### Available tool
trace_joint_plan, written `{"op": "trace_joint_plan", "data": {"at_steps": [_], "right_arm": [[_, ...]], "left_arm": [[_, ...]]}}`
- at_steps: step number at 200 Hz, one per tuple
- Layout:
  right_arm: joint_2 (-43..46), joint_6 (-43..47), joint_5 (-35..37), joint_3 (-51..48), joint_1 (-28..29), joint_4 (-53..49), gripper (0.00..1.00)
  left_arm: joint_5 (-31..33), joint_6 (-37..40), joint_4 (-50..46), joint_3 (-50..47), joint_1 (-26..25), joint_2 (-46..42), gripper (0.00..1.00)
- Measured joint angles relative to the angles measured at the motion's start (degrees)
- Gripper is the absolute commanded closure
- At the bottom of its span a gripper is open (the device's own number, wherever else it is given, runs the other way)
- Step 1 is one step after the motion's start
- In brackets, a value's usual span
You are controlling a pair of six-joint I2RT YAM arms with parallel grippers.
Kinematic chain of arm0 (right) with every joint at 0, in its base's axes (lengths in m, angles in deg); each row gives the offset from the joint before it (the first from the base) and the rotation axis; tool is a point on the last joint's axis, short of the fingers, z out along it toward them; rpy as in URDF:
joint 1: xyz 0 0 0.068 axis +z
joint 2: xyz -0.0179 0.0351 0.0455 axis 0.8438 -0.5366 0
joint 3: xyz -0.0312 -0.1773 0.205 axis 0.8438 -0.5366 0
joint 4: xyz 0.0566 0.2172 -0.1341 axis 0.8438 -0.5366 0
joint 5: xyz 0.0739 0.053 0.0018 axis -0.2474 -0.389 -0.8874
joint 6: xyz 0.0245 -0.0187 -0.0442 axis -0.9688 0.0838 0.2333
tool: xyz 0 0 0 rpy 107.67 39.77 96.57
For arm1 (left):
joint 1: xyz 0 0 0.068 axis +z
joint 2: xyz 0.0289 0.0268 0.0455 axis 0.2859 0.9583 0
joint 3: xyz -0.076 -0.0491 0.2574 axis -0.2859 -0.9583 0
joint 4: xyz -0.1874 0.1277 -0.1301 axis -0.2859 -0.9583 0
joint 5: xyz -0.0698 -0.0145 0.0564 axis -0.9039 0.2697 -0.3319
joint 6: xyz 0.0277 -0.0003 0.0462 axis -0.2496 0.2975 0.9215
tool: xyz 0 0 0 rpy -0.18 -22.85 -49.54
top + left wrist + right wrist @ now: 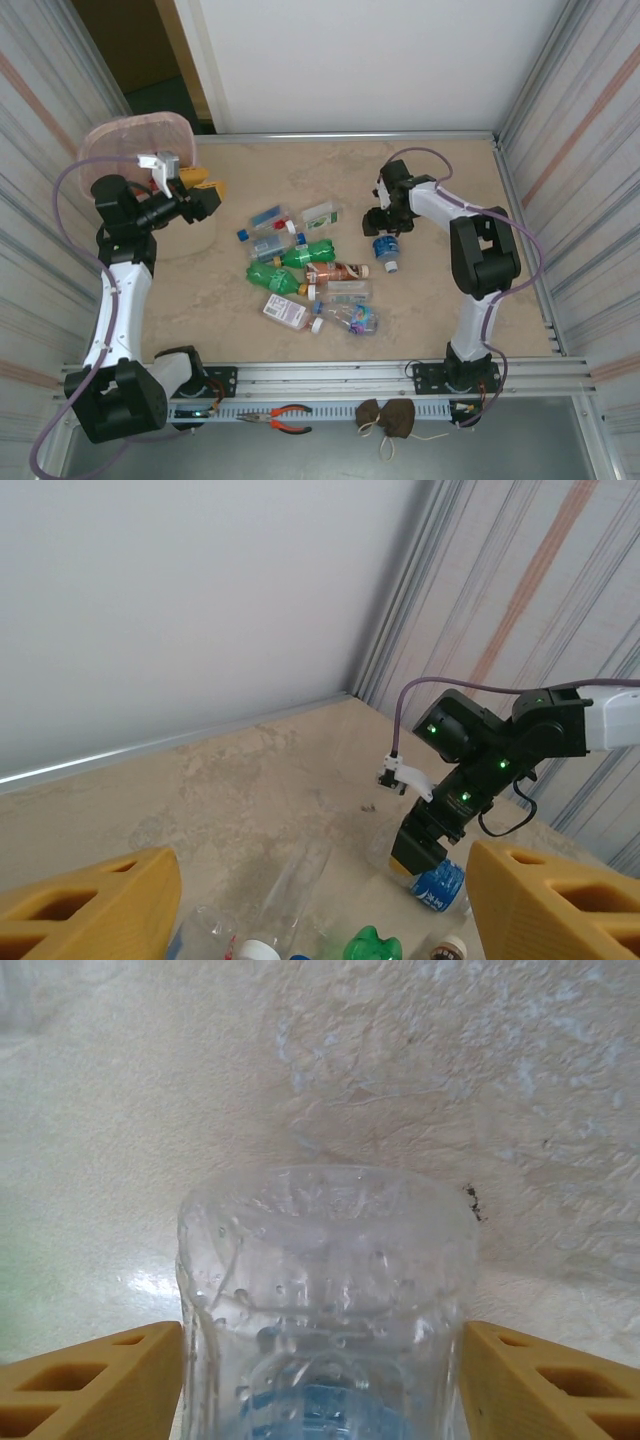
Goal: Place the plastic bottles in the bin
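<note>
Most work is remaining: about 10 clear, green and brown plastic bottles [315,253] are lying heaped on the table [440,180]; the translucent pink bin [110,140] is standing far left. The right gripper [385,235] is straddling a dimpled clear bottle [325,1290]; the left gripper [205,190] is hanging spread, empty, beside the bin.

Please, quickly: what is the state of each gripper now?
Left gripper: open, holding nothing.
Right gripper: part open around a clear bottle.
</note>
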Motion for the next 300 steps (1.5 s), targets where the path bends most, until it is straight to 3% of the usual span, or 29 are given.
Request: {"op": "trace_joint_plan", "data": {"at_steps": [130, 231, 263, 300], "right_arm": [[-3.4, -0.5, 1.0, 3.4, 0.0, 0.1, 0.29], [-4.0, -0.3, 0.8, 3.4, -0.8, 0.2, 0.42], [0.0, -0.4, 0.9, 1.5, -1.1, 0.5, 0.42], [11.4, -1.6, 0.3, -1.5, -1.1, 1.9, 0.42]], "left_arm": [[2.5, 1.7, -6.4, 4.5, -5.1, -1.6, 0.24], [4.3, 1.7, -8.3, 6.6, -7.9, -2.2, 0.24], [5.3, 1.6, -9.0, 7.8, -9.9, -2.2, 0.24], [7.2, 1.3, -9.1, 8.8, -14.3, -2.2, 0.24]]}}
